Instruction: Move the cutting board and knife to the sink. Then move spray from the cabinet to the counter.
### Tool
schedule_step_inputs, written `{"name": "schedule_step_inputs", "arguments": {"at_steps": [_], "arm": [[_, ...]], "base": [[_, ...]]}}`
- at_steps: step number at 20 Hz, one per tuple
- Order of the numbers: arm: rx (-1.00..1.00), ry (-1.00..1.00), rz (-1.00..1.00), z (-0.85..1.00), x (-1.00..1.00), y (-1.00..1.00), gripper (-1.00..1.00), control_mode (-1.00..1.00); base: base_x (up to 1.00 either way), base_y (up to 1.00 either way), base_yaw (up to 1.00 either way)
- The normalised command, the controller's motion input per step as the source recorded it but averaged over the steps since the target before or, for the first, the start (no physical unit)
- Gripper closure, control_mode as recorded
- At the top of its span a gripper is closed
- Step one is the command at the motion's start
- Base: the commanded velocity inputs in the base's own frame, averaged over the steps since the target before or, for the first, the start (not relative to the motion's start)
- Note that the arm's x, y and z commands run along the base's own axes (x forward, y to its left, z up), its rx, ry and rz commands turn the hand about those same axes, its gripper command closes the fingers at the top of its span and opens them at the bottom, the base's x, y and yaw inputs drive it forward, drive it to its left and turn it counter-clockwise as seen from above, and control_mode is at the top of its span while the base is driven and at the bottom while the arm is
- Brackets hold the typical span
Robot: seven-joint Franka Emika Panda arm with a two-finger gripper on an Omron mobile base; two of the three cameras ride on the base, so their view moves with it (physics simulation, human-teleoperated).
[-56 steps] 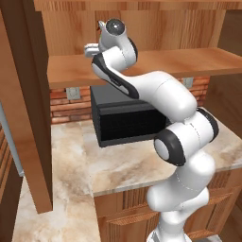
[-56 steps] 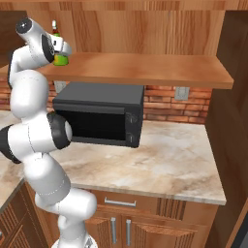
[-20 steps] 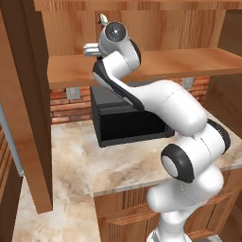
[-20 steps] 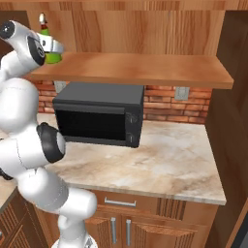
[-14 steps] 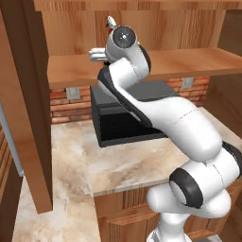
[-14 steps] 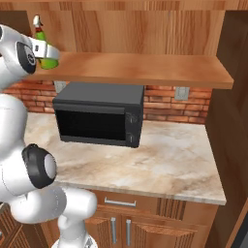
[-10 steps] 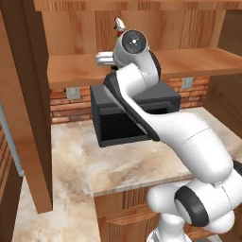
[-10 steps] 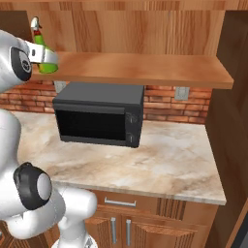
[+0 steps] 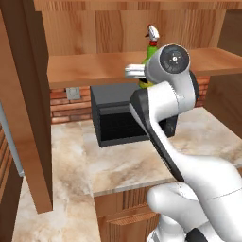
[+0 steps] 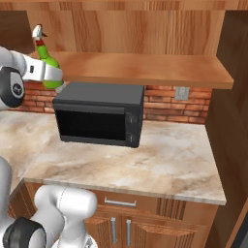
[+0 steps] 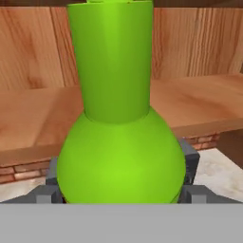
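The spray (image 10: 47, 62) is a bright green bottle with a white-and-red nozzle. My gripper (image 10: 52, 76) is shut on its round body and holds it upright out in front of the cabinet shelf (image 10: 145, 68), in front of and above the microwave. From the left base, the spray (image 9: 151, 51) pokes up behind my wrist, with the gripper (image 9: 142, 75) below it. In the hand view the spray (image 11: 118, 142) sits between the grey fingers (image 11: 191, 163). The counter (image 10: 160, 155) lies below. The cutting board and knife are out of view.
A black microwave (image 10: 99, 118) stands on the counter under the shelf, against a red brick wall (image 10: 167, 104). A tall wooden cabinet side (image 9: 28, 104) stands at the left and another (image 10: 232, 121) at the right. Base cabinets with handles (image 10: 118, 227) sit below.
My arm has swung so the hand and the spray moved right and lower in the left base view, away from the shelf's back. The grip has not changed.
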Motion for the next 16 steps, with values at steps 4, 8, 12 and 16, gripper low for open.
{"name": "schedule_step_inputs", "arguments": {"at_steps": [4, 8, 12, 16], "arm": [[0.0, 0.03, -0.12, -0.06, -1.0, -0.81, 1.0, -1.0], [0.0, 0.06, -0.21, -0.12, -0.97, -0.9, 1.0, -1.0], [-0.02, 0.07, -0.15, -0.1, -0.48, -0.68, 1.0, -1.0], [-0.01, 0.08, 0.0, -0.11, 0.0, -0.21, 1.0, -1.0]], "base": [[0.0, 0.0, 0.0], [0.0, 0.0, 0.0], [0.0, 0.0, 0.0], [0.0, 0.0, 0.0]]}}
